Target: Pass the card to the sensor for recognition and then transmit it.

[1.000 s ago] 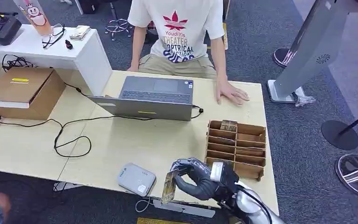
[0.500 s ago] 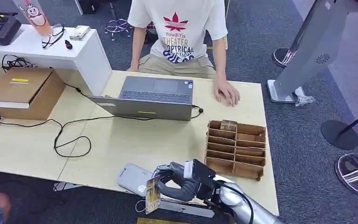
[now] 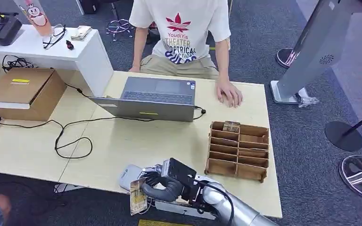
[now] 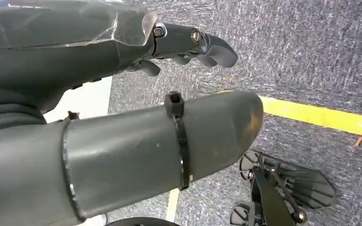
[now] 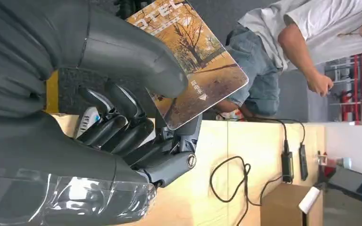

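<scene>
My right hand (image 3: 165, 185) pinches a card (image 3: 137, 202) printed with autumn trees, holding it upright at the table's near edge. The card hangs just in front of the grey sensor box (image 3: 128, 174), whose right part my hand covers. In the right wrist view the thumb presses the card (image 5: 195, 61) against the darker fingers (image 5: 122, 132), and a corner of the sensor (image 5: 88, 120) peeks out behind them. My left hand (image 4: 99, 66) hangs over the carpet with its fingers apart and nothing in it.
A cardboard slotted organiser (image 3: 238, 150) stands right of my hand. A laptop (image 3: 155, 99) and a black cable (image 3: 70, 136) lie farther back. A person (image 3: 184, 33) sits across the table, one hand (image 3: 228, 92) resting on it. A cardboard box (image 3: 26, 92) sits far left.
My right hand has carried the card leftward along the table's near edge, from beside the organiser to the sensor box. The person's hand on the table drew in slightly.
</scene>
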